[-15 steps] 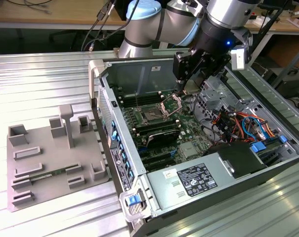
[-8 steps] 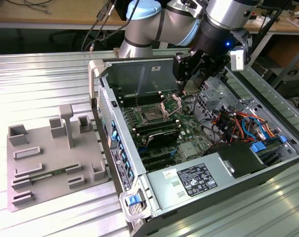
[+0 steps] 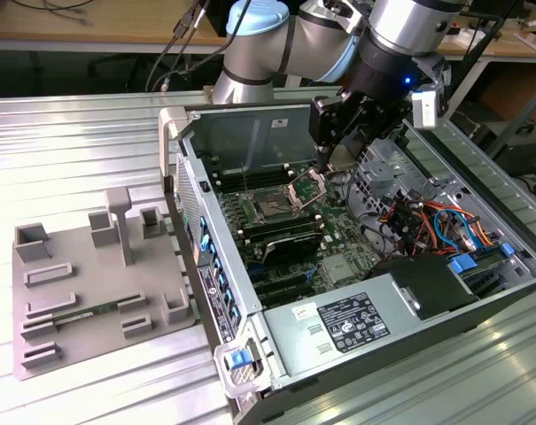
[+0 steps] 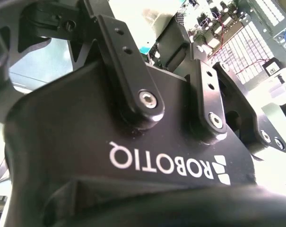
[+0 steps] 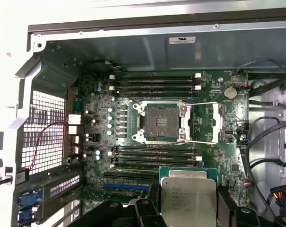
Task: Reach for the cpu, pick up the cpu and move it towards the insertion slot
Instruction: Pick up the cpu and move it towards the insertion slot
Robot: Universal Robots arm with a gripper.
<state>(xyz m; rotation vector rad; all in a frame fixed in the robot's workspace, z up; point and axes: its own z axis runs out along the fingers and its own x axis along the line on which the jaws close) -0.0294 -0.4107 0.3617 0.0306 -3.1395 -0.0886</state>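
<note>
1. The gripper point(image 3: 325, 158) hung inside the open computer case point(image 3: 276, 115), above the green motherboard point(image 3: 290, 232), seen in the exterior view.
2. In the first wrist view, the cpu point(image 5: 187, 198) sat clamped between the black fingers point(image 5: 227, 204), silvery top facing the camera; the jaws were about half open, gripping its edges.
3. The insertion slot point(image 5: 160, 122) lay open on the board, its dark square exposed and its metal bracket point(image 5: 218, 122) swung aside.
4. The cpu was held clear of the slot, near it, over the long memory slots point(image 5: 154, 153).
5. A grey tray point(image 3: 99, 283) with plastic frames lay outside the case, toward the exterior view's left.
</note>
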